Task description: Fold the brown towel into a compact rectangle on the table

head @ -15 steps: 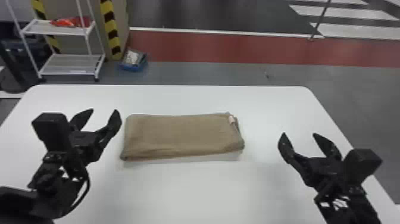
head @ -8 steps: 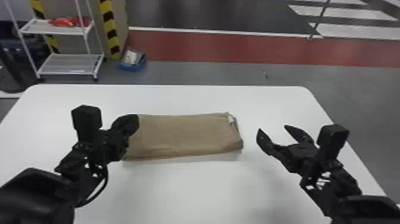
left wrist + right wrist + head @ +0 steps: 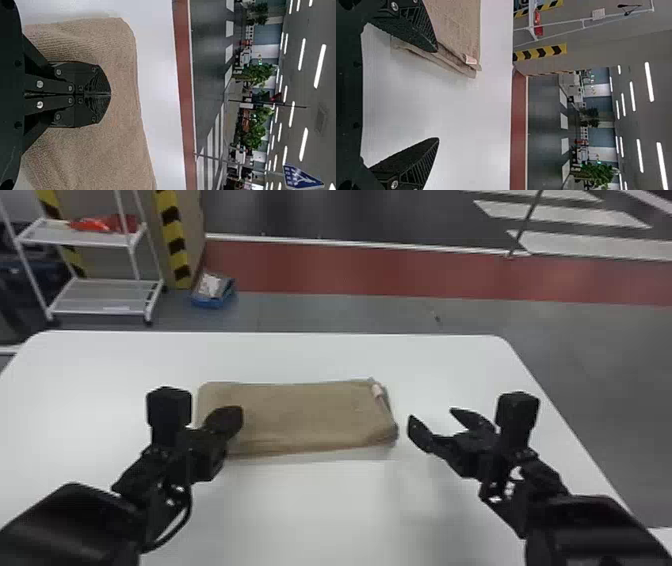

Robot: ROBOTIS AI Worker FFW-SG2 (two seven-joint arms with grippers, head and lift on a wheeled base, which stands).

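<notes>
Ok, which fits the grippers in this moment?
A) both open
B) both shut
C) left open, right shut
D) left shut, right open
D: the jaws of the left gripper meet over the towel, while those of the right gripper stand well apart.

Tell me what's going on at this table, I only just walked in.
A two-armed robot is on a folding job: the brown towel lies on the white table, already folded into a rectangle. Its left end effector is shut over the towel's left part, with nothing visibly pinched in it. The right end effector is open and empty by the towel's right end. So neither appears to be gripping the towel right now.
</notes>
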